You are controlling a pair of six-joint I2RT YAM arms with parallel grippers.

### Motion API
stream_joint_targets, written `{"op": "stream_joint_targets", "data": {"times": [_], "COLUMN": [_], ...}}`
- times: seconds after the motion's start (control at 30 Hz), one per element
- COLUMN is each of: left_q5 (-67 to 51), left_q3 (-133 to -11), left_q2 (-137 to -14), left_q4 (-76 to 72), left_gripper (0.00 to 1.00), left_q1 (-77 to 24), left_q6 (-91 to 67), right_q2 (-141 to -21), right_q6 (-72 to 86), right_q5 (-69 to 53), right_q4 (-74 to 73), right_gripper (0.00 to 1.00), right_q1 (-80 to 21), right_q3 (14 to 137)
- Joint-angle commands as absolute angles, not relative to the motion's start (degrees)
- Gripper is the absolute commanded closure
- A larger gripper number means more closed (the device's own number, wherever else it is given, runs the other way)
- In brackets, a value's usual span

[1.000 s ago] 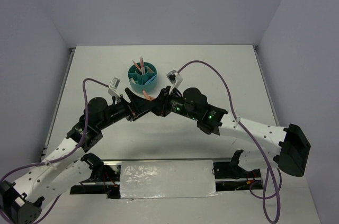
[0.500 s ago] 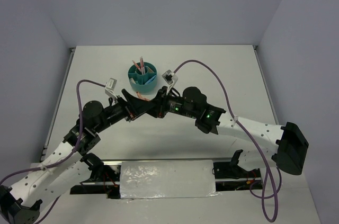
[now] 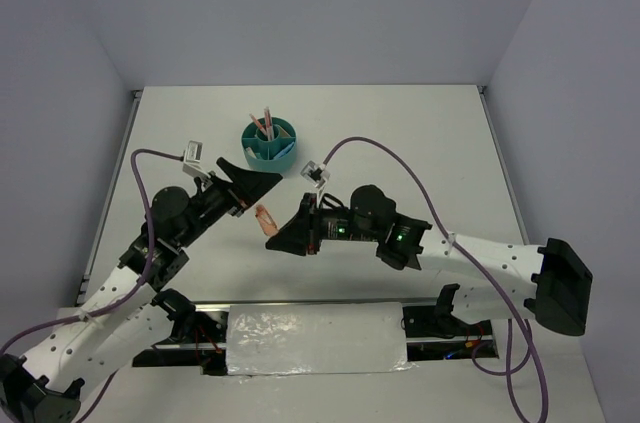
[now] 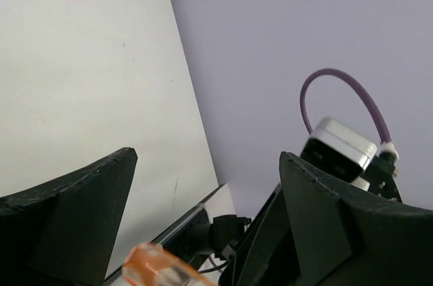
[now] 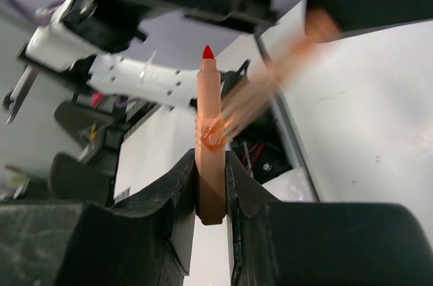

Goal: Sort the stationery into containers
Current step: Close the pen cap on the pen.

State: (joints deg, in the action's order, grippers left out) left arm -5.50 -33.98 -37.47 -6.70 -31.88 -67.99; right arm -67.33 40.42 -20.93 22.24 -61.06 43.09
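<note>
Right gripper [image 5: 211, 164]: jaws closed on the orange marker [image 5: 208, 97], clamping its lower end, red tip protruding above the fingers. Marker is near of the cup [image 3: 284, 154], apart from it. Left gripper [image 4: 206, 157]: jaws wide open, gripping nothing.

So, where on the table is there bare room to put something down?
Bare: the table right of the cup to the right edge, and the strip behind the cup along the far wall. Crowded: in front of the cup, where the left gripper and the right gripper, holding a marker, are close.
</note>
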Motion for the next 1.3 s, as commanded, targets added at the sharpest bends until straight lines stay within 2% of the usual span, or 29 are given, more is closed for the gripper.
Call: {"op": "stream_joint_targets", "data": {"times": [0.0, 0.17, 0.33, 0.5, 0.7, 0.87, 0.97, 1.13, 1.27], "left_q5": [-3.43, -5.36, -6.24, -9.22, -16.69, -17.93, -17.49, -16.88, -15.13], "left_q3": [-34.19, -33.84, -33.57, -33.05, -27.79, -27.25, -24.18, -25.48, -26.19], "left_q2": [-37.44, -37.71, -36.74, -36.65, -36.83, -35.25, -34.37, -35.07, -37.0], "left_q4": [-13.09, -14.94, -14.86, -13.1, -18.27, -19.07, -27.04, -30.66, -33.92], "left_gripper": [0.01, 0.01, 0.07, 0.01, 0.01, 0.01, 0.01, 0.01, 0.01], "left_q1": [-31.46, -31.29, -31.29, -31.29, -31.29, -31.29, -31.46, -32.52, -37.16], "left_q6": [-70.31, -71.02, -71.1, -73.9, -88.11, -97.09, -104.31, -109.06, -110.83], "right_q2": [-65.04, -64.34, -64.34, -63.29, -59.59, -59.06, -59.41, -60.91, -62.49], "right_q6": [38.06, 35.95, 34.19, 29.29, 19.27, 12.41, 9.85, 8.61, 8.7], "right_q5": [-26.98, -25.58, -23.56, -20.84, -16.26, -19.94, -23.36, -28.56, -31.28], "right_q4": [22.76, 19.96, 17.67, 15.03, 18.01, 19.33, 20.56, 24.25, 27.5], "right_gripper": [1.0, 1.0, 1.0, 1.0, 1.0, 1.0, 1.0, 1.0, 1.0], "right_q1": [-61.52, -61.52, -61.44, -61.44, -61.44, -61.35, -61.35, -61.35, -61.43], "right_q3": [45.0, 45.79, 46.76, 48.43, 47.28, 49.57, 50.36, 50.45, 51.32]}}
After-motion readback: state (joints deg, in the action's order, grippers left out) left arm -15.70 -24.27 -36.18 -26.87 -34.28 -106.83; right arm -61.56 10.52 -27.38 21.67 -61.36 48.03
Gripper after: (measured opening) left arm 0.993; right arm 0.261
